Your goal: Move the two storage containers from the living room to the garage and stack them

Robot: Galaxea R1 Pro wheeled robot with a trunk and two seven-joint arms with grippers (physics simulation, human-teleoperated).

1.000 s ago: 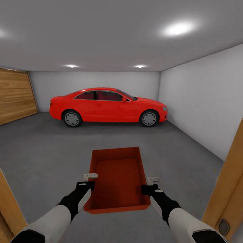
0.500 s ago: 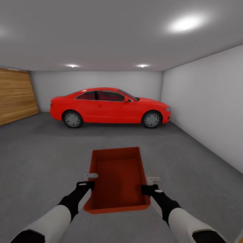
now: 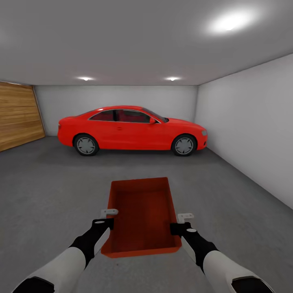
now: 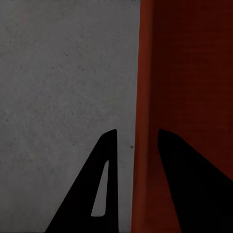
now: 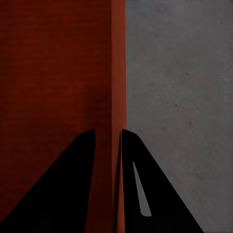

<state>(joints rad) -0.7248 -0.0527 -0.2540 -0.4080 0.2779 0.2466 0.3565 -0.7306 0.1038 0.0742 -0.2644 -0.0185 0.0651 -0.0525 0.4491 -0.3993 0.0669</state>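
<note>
One red-orange open-top storage container point(image 3: 141, 213) hangs in front of me above the dark grey concrete floor point(image 3: 53, 191) of the garage, held by its two long walls. My left gripper point(image 3: 108, 219) is shut on its left wall and my right gripper point(image 3: 179, 223) on its right wall. In the left wrist view the black fingers point(image 4: 104, 189) of the left gripper point(image 4: 137, 132) straddle the container's red wall point(image 4: 145, 87). The right wrist view has the right gripper point(image 5: 108, 131) clamped on the other wall point(image 5: 118, 73), with its fingers point(image 5: 138, 189) on either side. The bin is empty.
A red coupe car point(image 3: 130, 130) stands side-on against the far wall. A wood-plank wall point(image 3: 18, 118) is at the far left and a plain light-grey wall point(image 3: 252, 130) runs along the right. Open concrete lies between me and the car.
The view has advanced into the garage: the wooden door frame at both lower edges has dropped out of the picture. The container and both arms keep the same place in the view.
</note>
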